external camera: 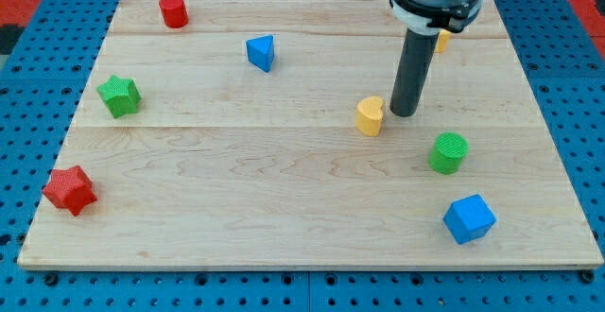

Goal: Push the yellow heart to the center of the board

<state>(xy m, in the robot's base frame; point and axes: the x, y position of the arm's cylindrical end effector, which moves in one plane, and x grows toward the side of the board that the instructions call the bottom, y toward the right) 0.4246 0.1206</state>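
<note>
The yellow heart lies on the wooden board, a little right of the board's middle. My tip rests on the board just to the right of the heart, very close to it or touching it. The dark rod rises from the tip to the arm's head at the view's top.
A green cylinder and a blue cube lie at lower right. A blue triangle and a red cylinder lie at upper left. A green star and a red star lie at left. Another yellow block peeks from behind the rod.
</note>
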